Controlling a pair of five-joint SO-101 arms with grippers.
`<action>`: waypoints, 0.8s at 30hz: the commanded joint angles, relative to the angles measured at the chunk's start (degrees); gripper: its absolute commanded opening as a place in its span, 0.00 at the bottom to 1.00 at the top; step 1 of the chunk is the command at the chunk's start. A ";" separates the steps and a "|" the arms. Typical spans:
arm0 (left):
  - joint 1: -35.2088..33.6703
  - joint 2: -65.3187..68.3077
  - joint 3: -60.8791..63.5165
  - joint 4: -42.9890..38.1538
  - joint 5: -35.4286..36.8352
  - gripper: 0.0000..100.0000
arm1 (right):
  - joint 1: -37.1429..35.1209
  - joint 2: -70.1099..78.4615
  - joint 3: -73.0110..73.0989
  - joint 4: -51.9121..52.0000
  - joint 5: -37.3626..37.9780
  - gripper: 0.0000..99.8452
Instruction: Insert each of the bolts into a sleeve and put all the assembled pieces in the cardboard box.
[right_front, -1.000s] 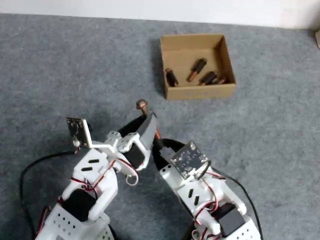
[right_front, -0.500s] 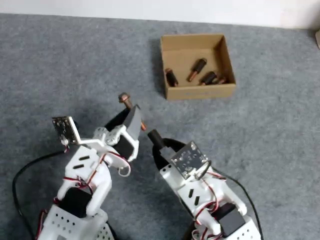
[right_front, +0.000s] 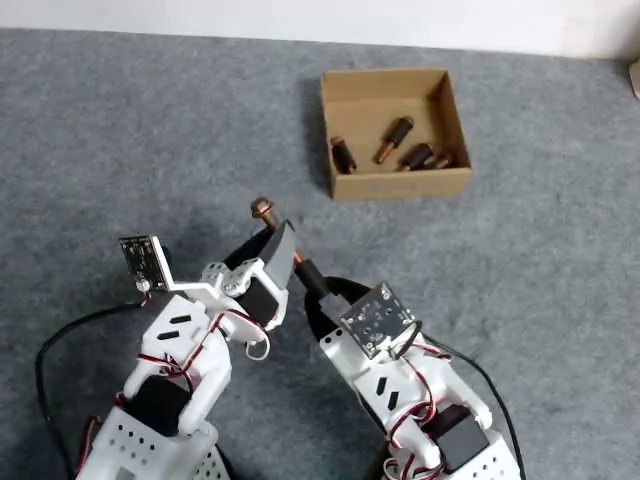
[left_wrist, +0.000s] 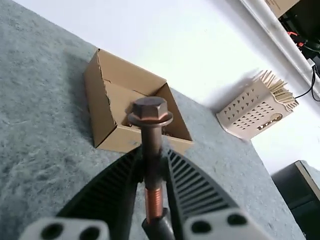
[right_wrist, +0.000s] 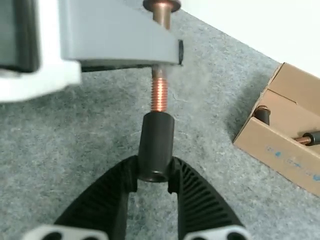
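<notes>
Left gripper (left_wrist: 152, 167) clamps copper hex-head bolt (left_wrist: 150, 114) mid-shank; right gripper (right_wrist: 153, 174) clamps black cylindrical sleeve (right_wrist: 156, 144); both held above grey mat (right_front: 120, 120) toward its near edge; axes look collinear, threaded tip at sleeve mouth; brown cardboard box (right_front: 398, 185) toward far edge.

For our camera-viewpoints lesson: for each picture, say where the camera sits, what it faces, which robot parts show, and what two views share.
High view: fixed overhead, looking down on left arm, right arm and the cardboard box.
Left wrist view: on that arm, looking along the left gripper and its bolt.
Right wrist view: on that arm, looking along the right gripper and its sleeve.
Shared: both wrist views show bolt and box.
</notes>
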 joint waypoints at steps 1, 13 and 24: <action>3.91 0.13 -0.04 -1.23 0.35 0.00 | 1.01 -0.40 -1.10 -2.07 -0.26 0.00; 9.19 -0.04 1.27 -1.14 0.53 0.00 | 7.43 -0.40 -1.10 -4.44 -0.70 0.00; 2.59 -0.40 0.66 -1.32 0.26 0.00 | 7.43 -0.40 -1.10 -4.18 -0.26 0.00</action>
